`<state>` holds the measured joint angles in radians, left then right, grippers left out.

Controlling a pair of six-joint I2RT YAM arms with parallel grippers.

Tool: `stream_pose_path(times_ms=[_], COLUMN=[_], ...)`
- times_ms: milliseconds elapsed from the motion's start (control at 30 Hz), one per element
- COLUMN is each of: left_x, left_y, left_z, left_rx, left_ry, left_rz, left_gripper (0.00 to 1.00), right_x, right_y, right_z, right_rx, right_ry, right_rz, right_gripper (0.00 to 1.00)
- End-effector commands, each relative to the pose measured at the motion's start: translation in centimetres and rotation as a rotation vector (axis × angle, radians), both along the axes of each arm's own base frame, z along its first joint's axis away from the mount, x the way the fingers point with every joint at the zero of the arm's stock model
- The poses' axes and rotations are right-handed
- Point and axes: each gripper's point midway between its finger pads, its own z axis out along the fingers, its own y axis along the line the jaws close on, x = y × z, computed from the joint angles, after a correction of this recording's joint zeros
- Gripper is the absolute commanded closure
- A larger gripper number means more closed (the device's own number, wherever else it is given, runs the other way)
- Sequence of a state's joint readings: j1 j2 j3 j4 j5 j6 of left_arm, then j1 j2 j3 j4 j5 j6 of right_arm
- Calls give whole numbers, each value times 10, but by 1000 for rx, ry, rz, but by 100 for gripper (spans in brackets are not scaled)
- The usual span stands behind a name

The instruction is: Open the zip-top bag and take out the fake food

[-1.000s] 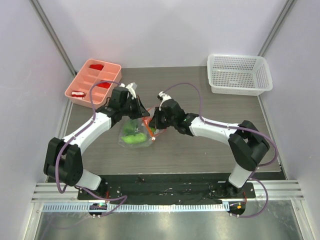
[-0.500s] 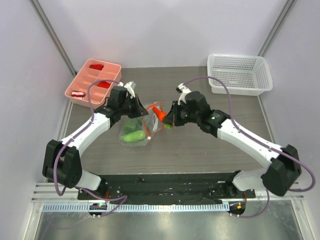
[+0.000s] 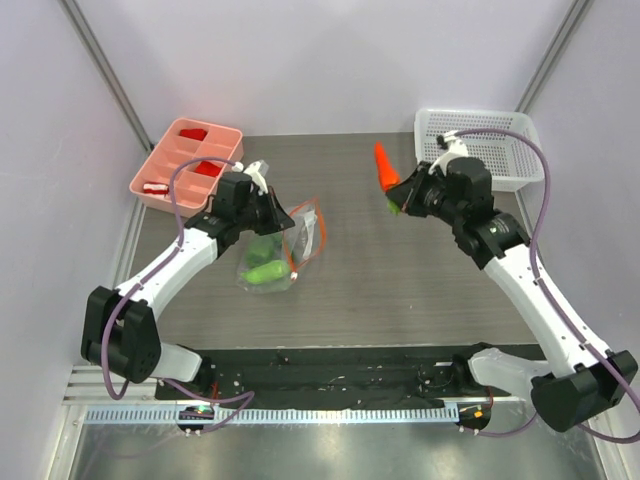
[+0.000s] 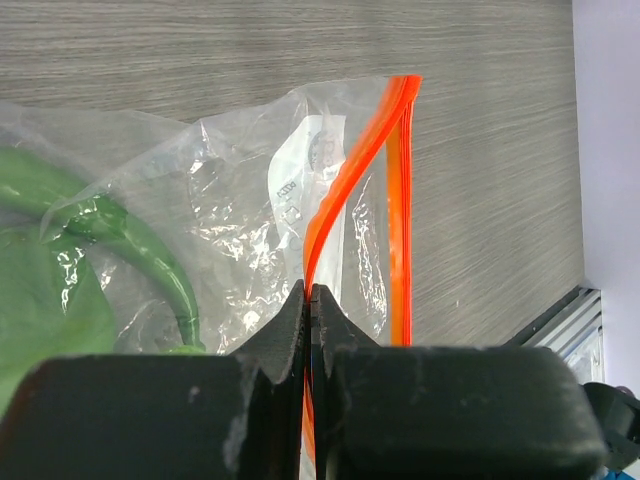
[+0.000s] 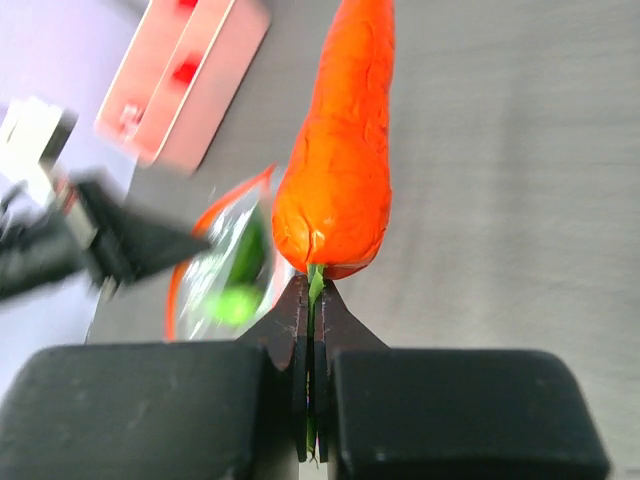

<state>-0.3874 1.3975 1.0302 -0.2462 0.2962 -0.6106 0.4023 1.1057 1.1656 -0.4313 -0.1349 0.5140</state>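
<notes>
The clear zip-top bag [image 3: 283, 252] lies left of centre on the table, its mouth gaping toward the right. My left gripper [image 3: 287, 222] is shut on one side of its orange-red zip strip [image 4: 330, 215]; the other side of the strip [image 4: 400, 200] stands apart. Green fake food [image 3: 264, 270] remains inside, including a dark green chili [image 4: 150, 250]. My right gripper [image 3: 399, 201] hangs over the table's right half, shut on the green stem of the orange carrot [image 3: 384, 166]. In the right wrist view the carrot [image 5: 340, 150] points away from the fingertips, with the bag [image 5: 225, 270] blurred behind.
A white mesh basket [image 3: 480, 148] stands at the back right, just behind my right gripper. A pink divided tray [image 3: 187, 165] with small red blocks sits at the back left. A black mat runs along the near table edge [image 3: 340, 365].
My right gripper has drawn the carrot out of the bag's mouth and carried it up and to the right, toward the basket. The left gripper kept its hold on the zip strip.
</notes>
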Motion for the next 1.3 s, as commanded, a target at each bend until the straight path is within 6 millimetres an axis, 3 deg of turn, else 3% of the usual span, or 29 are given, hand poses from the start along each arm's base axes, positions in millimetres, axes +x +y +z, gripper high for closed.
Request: stream_pose_path(times_ms=[0,67,100,167,200,233,267,333,367,400,433,500,533,700,800,867,900,967,1000,1100,1267], left_x=[4,4,3,3,2,2,2,2,1,1,0,1,-1,-1,-2,-1,-1,-1,0,1,1], left_y=[-3,-3,-4,-4,-5,-5,-6,-6,-7,-6,-7,-7,-8,-12,-14,-14,-13,-12,-11,-10,-9], left_z=[32,34,35,36,36,36,36,38,37,38,39,39,40,39,36,38,39,40,40,40,39], left_rx=[-42,-48,-50,-54,-57,-59,-62,-68,-70,-71,-75,-81,-87,-102,-115,-117,-115,-113,-112,-110,-108], left_ry=[-83,-90,-91,-92,-88,-89,-89,-92,-89,-92,-93,-93,-95,-83,-69,-75,-78,-85,-86,-85,-84], left_rz=[-14,-13,-19,-19,-22,-22,-24,-27,-27,-27,-30,-27,-33,-44,-52,-51,-48,-45,-43,-39,-38], left_gripper=[100,100,100,100,100,100,100,100,100,100,100,100,100,100,100,100,100,100,100,100,100], right_x=[66,94,108,135,146,171,187,227,241,252,272,289,303,316,320,321,319,319,317,309,285], right_y=[-62,-97,-105,-132,-137,-138,-141,-148,-150,-165,-167,-172,-173,-191,-190,-192,-195,-196,-196,-202,-209], right_z=[17,20,9,9,8,-13,-3,-20,-31,-37,-49,-57,-71,-96,-109,-119,-126,-127,-128,-120,-96], right_rx=[13,37,29,28,22,-24,-40,-116,-134,-141,-145,-139,-143,-211,-233,-249,-263,-269,-270,-276,-248], right_ry=[-86,-129,-115,-139,-146,-139,-174,-152,-131,-119,-105,-103,-69,-16,-11,23,49,58,70,90,120], right_rz=[-279,-428,-461,-543,-550,-520,-509,-449,-428,-428,-410,-350,-327,-313,-265,-261,-270,-273,-278,-322,-430], right_gripper=[99,99,99,99,99,99,99,99,99,99,99,99,99,98,93,86,75,55,41,29,26])
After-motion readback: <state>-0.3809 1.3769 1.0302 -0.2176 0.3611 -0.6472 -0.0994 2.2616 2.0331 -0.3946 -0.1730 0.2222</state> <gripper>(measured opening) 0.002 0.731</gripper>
